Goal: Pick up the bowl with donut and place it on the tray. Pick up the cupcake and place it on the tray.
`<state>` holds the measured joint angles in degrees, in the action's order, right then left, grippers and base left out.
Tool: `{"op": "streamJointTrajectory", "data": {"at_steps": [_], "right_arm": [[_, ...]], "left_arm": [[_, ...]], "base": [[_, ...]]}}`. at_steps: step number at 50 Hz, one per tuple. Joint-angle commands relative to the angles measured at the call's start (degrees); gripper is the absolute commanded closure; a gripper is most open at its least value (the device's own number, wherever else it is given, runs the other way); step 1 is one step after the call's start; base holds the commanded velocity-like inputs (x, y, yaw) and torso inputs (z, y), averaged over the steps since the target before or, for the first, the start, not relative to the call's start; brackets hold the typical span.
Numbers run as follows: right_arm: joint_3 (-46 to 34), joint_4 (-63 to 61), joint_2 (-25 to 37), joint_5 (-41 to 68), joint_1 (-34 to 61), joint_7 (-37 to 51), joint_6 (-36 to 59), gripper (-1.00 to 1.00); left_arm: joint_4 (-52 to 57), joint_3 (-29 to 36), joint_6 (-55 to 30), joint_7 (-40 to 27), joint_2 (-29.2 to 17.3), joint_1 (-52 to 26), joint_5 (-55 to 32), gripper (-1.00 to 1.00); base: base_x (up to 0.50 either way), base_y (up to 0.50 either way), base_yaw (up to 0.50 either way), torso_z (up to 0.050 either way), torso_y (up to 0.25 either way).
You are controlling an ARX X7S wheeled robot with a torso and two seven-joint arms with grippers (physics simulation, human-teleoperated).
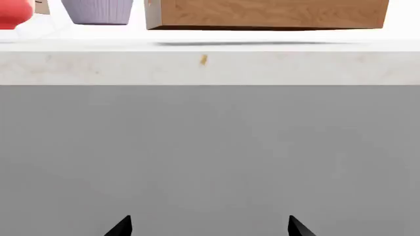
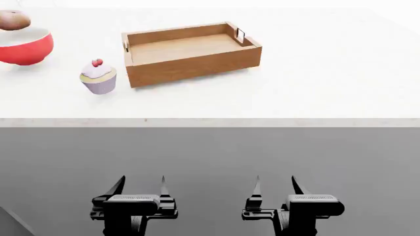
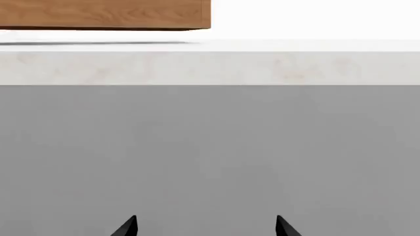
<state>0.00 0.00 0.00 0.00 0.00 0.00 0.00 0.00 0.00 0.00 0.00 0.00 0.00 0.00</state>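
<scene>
On the white table (image 2: pixel 328 73), the red bowl (image 2: pixel 26 46) with its donut (image 2: pixel 13 20) sits at ten o'clock, the cupcake (image 2: pixel 98 76) beside it, the tray (image 2: pixel 190 51) at twelve. Left claw (image 2: pixel 141 189) and right claw (image 2: pixel 276 189) hang open, empty, short of the table. A tilted lift could roll the donut out.

Holding 2 arms low and side by side, left gripper (image 2: pixel 139 183) and right gripper (image 2: pixel 276 182) level, fingers pointing forward, jaws spread apart, nothing between them, each well apart from the other.
</scene>
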Motion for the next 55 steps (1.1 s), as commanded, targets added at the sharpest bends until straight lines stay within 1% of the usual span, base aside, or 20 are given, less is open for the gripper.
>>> {"op": "streamJointTrajectory", "data": {"at_steps": [1, 9, 24, 55], "right_arm": [[-1.0, 0.1, 0.8, 1.0, 0.1, 1.3, 0.2, -1.00], [-2.7, 0.0, 2.2, 2.4, 0.0, 3.7, 0.4, -1.00], [-4.7, -0.3, 3.8, 3.8, -0.1, 5.2, 0.3, -1.00], [-7.4, 0.0, 5.9, 5.6, 0.2, 7.3, -0.5, -1.00]], "left_arm": [[0.0, 1.1, -0.2, -0.9, -0.9, 0.0, -1.0, -1.00], [-0.2, 2.8, -0.9, -2.1, -2.4, -0.5, -2.5, -1.00], [-0.4, 4.6, -1.1, -3.7, -3.9, -0.7, -4.0, -1.00], [-0.4, 6.9, -1.3, -6.5, -5.8, -0.9, -5.6, -1.00]], "base": [[0.00, 0.00, 0.00, 0.000, 0.000], [0.00, 0.00, 0.00, 0.000, 0.000], [0.00, 0.01, 0.00, 0.000, 0.000], [0.00, 0.50, 0.00, 0.000, 0.000]]}}
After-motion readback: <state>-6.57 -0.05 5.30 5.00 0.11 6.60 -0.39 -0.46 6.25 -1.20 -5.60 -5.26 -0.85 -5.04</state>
